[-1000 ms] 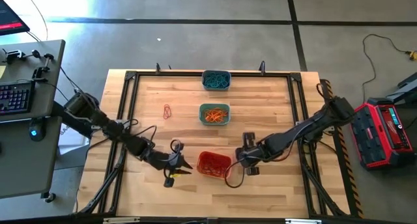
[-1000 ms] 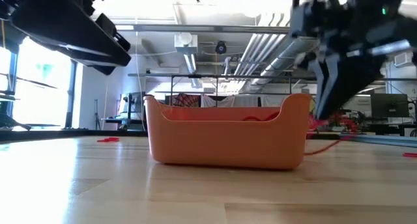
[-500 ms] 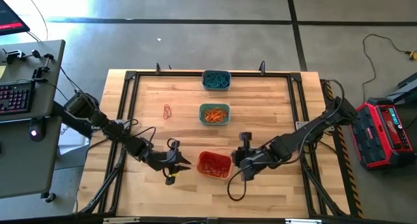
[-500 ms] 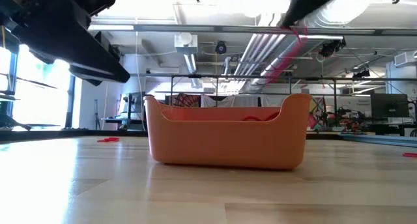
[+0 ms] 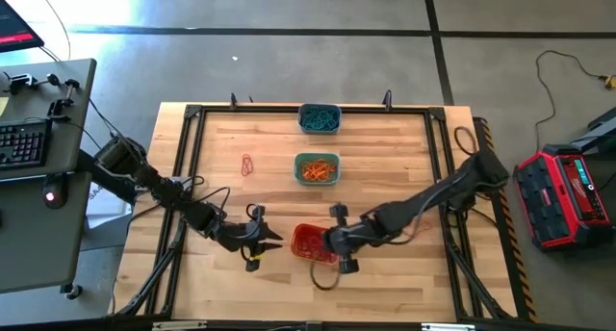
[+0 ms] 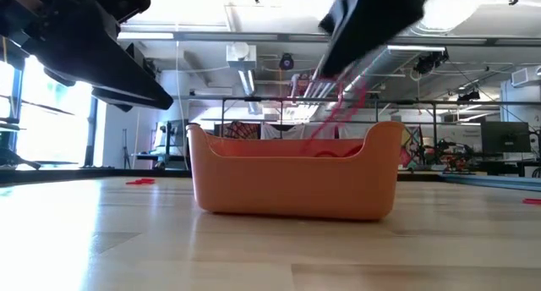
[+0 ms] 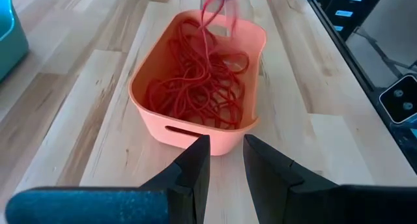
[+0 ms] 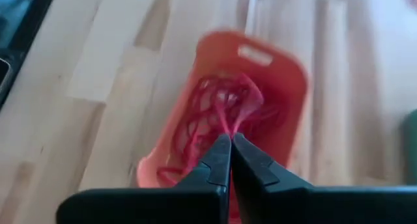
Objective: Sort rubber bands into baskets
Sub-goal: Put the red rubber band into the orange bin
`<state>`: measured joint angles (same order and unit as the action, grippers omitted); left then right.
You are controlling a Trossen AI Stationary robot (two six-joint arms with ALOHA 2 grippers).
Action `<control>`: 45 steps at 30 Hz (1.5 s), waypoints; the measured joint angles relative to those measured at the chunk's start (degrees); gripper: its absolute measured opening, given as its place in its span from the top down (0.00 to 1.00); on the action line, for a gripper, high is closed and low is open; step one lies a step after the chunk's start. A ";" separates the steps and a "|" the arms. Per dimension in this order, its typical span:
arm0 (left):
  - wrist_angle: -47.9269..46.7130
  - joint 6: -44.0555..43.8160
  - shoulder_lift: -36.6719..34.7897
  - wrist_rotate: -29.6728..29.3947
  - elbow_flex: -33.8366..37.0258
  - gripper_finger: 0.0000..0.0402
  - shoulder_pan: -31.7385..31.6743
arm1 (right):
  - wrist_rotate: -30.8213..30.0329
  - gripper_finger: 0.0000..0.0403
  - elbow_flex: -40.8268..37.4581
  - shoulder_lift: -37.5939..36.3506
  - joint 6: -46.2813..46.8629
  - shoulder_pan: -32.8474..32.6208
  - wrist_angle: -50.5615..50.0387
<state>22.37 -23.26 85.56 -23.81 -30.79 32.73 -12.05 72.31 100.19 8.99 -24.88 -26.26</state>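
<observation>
Red rubber band dangling over the orange basket.
The right claw grips it, fingers pinched together, above the basket full of red bands near the table's front edge; the left claw waits just beside the basket, fingers slightly parted, empty.

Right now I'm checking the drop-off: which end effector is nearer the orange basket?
The right. The right end effector hangs over the orange basket, shut on red rubber bands. The left end effector waits beside it, apart from its wall.
</observation>
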 joint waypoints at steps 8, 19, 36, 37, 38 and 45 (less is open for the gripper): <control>1.10 2.40 0.00 -0.11 0.00 0.79 -1.45 | 9.14 1.00 0.00 4.50 1.48 5.76 -1.74; 1.01 2.51 0.00 -0.28 0.00 0.79 -2.45 | 7.19 1.00 -0.02 6.15 4.03 9.05 -7.52; 1.29 -1.14 0.00 -3.75 -0.02 0.79 -5.18 | 6.34 0.64 1.04 6.09 3.57 5.96 -7.99; 1.12 -1.51 0.00 -3.74 -0.02 0.79 -5.87 | 6.30 0.62 1.57 6.09 3.59 5.89 -8.42; 0.92 -1.68 -0.05 -3.71 -0.02 0.79 -6.55 | 6.26 0.61 2.31 6.09 3.58 5.71 -9.06; -5.56 -2.17 -3.18 -3.76 -0.11 0.81 -13.12 | -7.73 0.65 6.11 5.96 2.52 3.36 -13.61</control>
<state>16.81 -25.43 82.38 -27.57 -30.89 19.61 -19.77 78.43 106.15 11.51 -21.52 -39.87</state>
